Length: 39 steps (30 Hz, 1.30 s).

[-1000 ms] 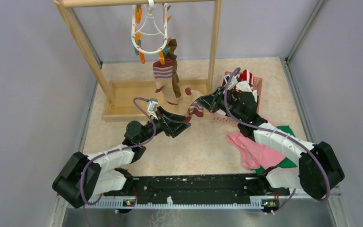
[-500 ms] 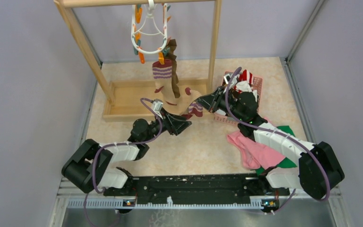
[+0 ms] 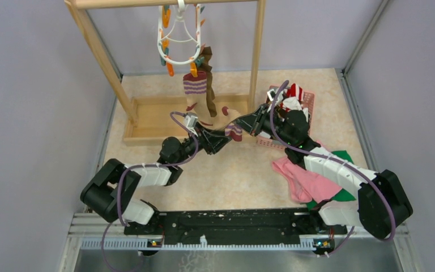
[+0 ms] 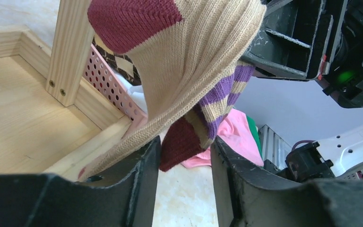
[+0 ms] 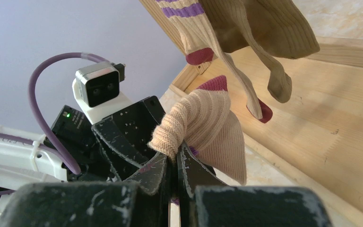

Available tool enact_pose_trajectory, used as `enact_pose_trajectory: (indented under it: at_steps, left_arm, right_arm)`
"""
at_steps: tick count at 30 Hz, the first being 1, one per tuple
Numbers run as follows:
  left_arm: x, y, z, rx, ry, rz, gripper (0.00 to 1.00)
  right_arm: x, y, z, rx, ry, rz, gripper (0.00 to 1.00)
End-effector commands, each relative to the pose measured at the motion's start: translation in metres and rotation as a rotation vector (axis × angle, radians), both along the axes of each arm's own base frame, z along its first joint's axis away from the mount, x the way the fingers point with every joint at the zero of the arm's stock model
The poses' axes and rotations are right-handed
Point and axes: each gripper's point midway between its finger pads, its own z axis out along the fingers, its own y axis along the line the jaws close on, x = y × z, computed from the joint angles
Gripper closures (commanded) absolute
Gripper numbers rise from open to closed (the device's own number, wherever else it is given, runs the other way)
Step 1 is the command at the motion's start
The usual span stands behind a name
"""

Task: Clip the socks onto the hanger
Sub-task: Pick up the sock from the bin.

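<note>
While in right gripper (image 5: 175,155), sock (image 5: 208,124) between left gripper (image 4: 184,147) jaws.

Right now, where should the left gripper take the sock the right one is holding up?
The striped cuff of the sock, from below: it droops free under the right gripper, which pinches the sock's middle, and hangs between the open fingers of the left gripper.

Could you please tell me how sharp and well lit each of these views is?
Top view: even, soft light, everything sharp, only faint shadows. Left wrist view: held sock crisp, knit readable; left gripper dark, detail lost. Right wrist view: that sock bright and sharp; right gripper nearly silhouetted.
</note>
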Motion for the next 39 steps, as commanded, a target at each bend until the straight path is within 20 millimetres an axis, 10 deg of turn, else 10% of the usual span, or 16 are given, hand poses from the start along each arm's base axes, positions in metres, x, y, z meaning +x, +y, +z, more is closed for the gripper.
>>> enact_pose_trajectory:
  at_steps: [1,11,16,22,31,39]
  left_arm:
    - [0.0,-0.006,0.034,-0.066,-0.124,-0.027,0.55]
    - [-0.005,-0.008,0.038,-0.073,-0.138,-0.059,0.66]
    - [-0.004,-0.009,0.037,-0.08,-0.102,-0.061,1.0]
    - [-0.009,-0.003,0.037,-0.107,-0.023,-0.055,1.0]
    - [-0.028,0.015,0.033,-0.147,0.218,-0.085,1.0]
    - [-0.029,0.047,0.018,-0.127,0.4,-0.028,1.0]
  right_arm:
    - [-0.005,0.008,0.03,0.06,-0.073,0.042,1.0]
    - [-0.008,0.01,0.026,0.055,-0.068,0.065,1.0]
    - [-0.009,0.011,0.025,0.05,-0.07,0.071,1.0]
    - [-0.01,0.01,0.021,0.027,-0.089,0.078,1.0]
    - [-0.022,-0.002,0.019,-0.091,-0.258,0.081,0.47]
    - [-0.046,-0.02,0.028,-0.176,-0.625,0.081,0.35]
